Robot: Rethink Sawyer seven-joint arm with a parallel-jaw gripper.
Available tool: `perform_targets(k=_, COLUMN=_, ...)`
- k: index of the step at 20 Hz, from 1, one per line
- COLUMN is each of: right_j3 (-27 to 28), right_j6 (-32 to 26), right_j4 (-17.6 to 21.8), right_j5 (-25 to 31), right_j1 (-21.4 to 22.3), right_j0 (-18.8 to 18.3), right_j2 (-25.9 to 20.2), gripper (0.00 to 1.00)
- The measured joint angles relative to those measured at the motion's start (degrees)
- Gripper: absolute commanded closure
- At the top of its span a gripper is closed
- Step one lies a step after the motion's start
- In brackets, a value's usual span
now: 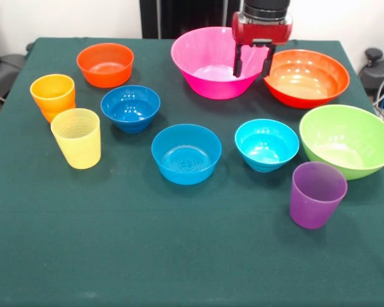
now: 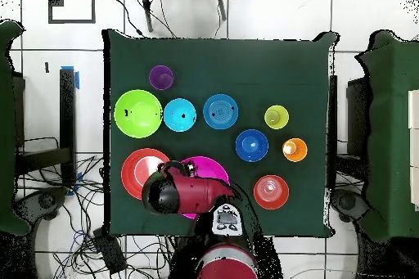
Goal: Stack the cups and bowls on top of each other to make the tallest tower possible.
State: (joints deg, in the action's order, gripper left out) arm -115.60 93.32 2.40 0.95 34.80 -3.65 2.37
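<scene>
At the counter's (image 1: 179,268) far edge, the gripper (image 1: 252,69) hangs with its fingers spread and empty, over the gap where the pink bowl (image 1: 208,64) and the large orange-red bowl (image 1: 307,77) nearly meet. Nothing is stacked yet: every piece sits alone on the green cloth, so the job looks to be at its very first pick. Along the right edge lie the lime green bowl (image 1: 349,139) and, nearer the front, the purple cup (image 1: 317,194). Across the middle sit the cyan bowl (image 1: 267,144), the mid-blue bowl (image 1: 186,153) and the dark blue bowl (image 1: 130,107). Toward the left edge stand the yellow cup (image 1: 77,137) and orange cup (image 1: 53,95), with the small orange-red bowl (image 1: 105,64) behind them. The next move probably calls for dropping onto a rim of one of the two nearest bowls, or travelling forward to a smaller piece.
</scene>
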Motion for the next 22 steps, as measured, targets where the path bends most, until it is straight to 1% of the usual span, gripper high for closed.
perform_targets(k=8, right_j3=-0.02, right_j6=0.00, right_j4=0.01, right_j5=0.00, right_j1=1.36, right_j0=-0.54, right_j2=0.07, gripper=0.00)
perform_targets(k=17, right_j3=-0.02, right_j6=0.00, right_j4=0.01, right_j5=0.00, right_j1=1.35, right_j0=-2.81, right_j2=0.08, gripper=0.00)
perform_targets(k=22, right_j3=0.15, right_j6=0.00, right_j4=0.01, right_j5=0.00, right_j1=0.64, right_j0=-3.12, right_j2=0.07, gripper=0.00)
